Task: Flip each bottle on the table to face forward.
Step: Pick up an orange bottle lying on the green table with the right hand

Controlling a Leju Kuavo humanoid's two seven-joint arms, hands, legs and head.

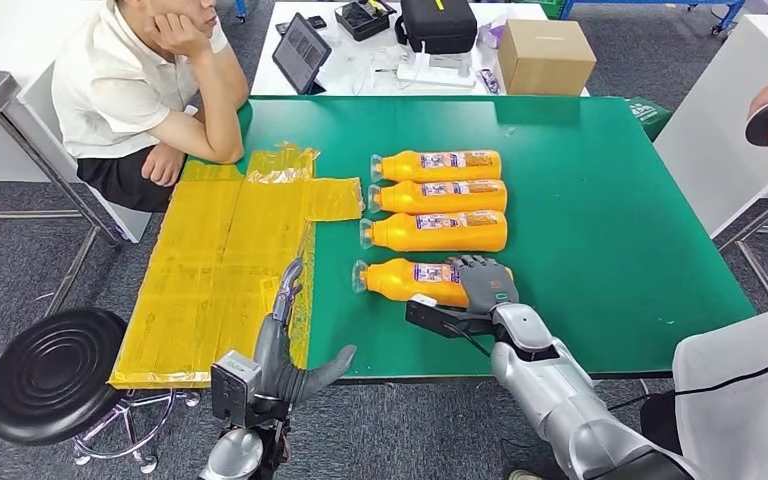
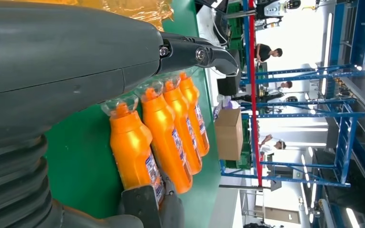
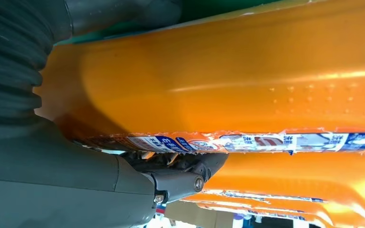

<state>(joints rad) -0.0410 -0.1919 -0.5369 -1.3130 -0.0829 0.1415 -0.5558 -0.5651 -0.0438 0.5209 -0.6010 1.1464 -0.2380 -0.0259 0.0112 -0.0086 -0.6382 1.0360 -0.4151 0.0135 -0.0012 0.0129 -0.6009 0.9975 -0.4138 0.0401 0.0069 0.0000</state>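
From the head view: four orange bottles lie on their sides in a row on the green desk, caps toward the yellow sheet taped over the desk's left part. Far bottle, second bottle and third bottle show labels upward. Nearest bottle sits at the front of the row; the right hand is laid over its base end, fingers wrapped on it. Left hand hangs at the desk's near edge over the yellow sheet, fingers spread, holding nothing. A seated person leans an elbow on the far left corner. A black stool stands on the floor at left; a cardboard box is on a white table behind.

Left wrist view: the left hand's fingers extend freely, apart; the four bottles lie side by side beyond them.

Right wrist view: the nearest bottle fills the space against the right hand, index finger at its label edge.
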